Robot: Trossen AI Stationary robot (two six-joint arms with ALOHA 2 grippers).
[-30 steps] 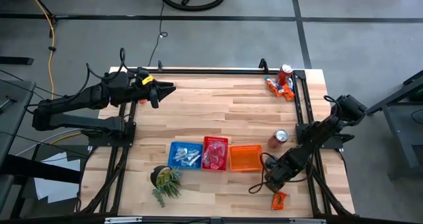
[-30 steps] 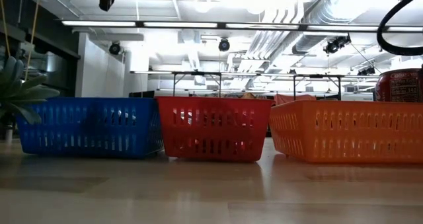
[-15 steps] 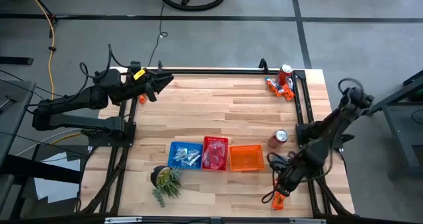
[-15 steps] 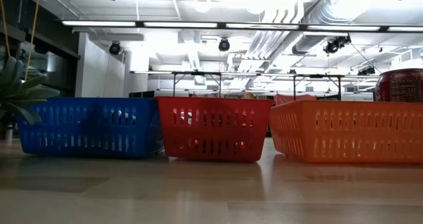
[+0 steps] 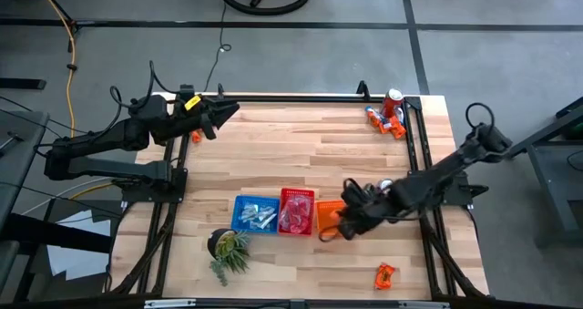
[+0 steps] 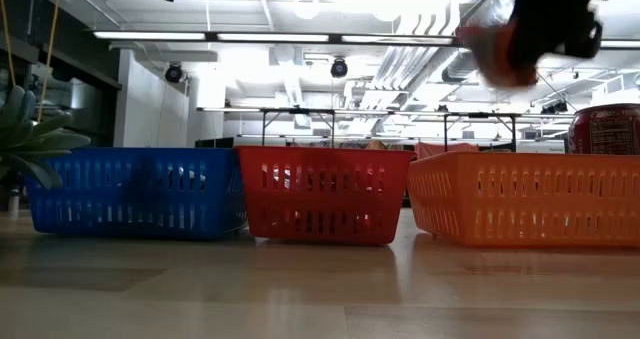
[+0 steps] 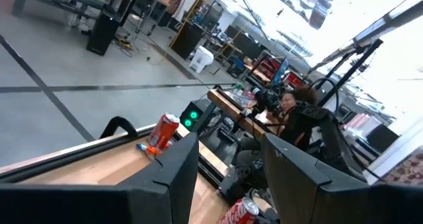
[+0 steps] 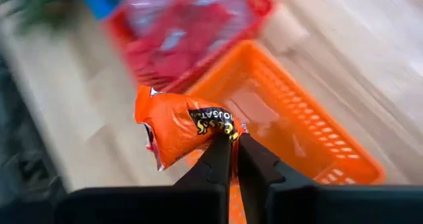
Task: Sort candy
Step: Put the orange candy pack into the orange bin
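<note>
The right pincer (image 8: 232,139) grips an orange candy packet (image 8: 177,123) over the orange basket (image 8: 317,135), ready to drop it; the left pincer (image 5: 217,119), part-open, waits far off.

Blurred orange candy packet (image 6: 497,51) hangs above the orange basket (image 6: 520,201).

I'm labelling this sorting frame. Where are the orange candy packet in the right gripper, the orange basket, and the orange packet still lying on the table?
Held orange packet (image 8: 177,126), right wrist view, wrapper's middle.
Orange basket (image 6: 520,204), low view, front wall.
Loose orange packet (image 5: 384,274), high view, its centre.
</note>
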